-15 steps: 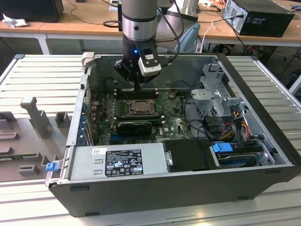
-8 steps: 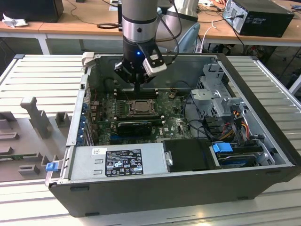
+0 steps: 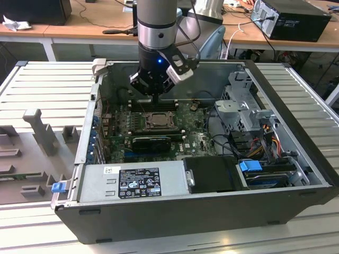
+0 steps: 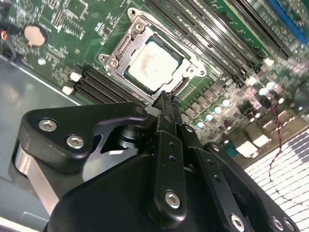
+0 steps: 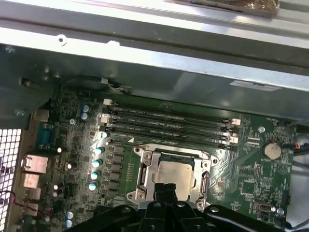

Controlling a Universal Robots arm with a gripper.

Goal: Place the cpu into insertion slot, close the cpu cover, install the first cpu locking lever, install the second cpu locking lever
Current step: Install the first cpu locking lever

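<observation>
The gripper (image 4: 165,100), fingertips pressed together and empty, hangs just above the edge of the cpu cover (image 4: 116,50), which lies flat around the cpu (image 4: 153,65) seated in the insertion slot (image 5: 164,155) on the green motherboard (image 4: 63,24).

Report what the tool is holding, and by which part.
Nothing: the tool is shut and empty, its tip at the edge of the cpu cover.
</observation>
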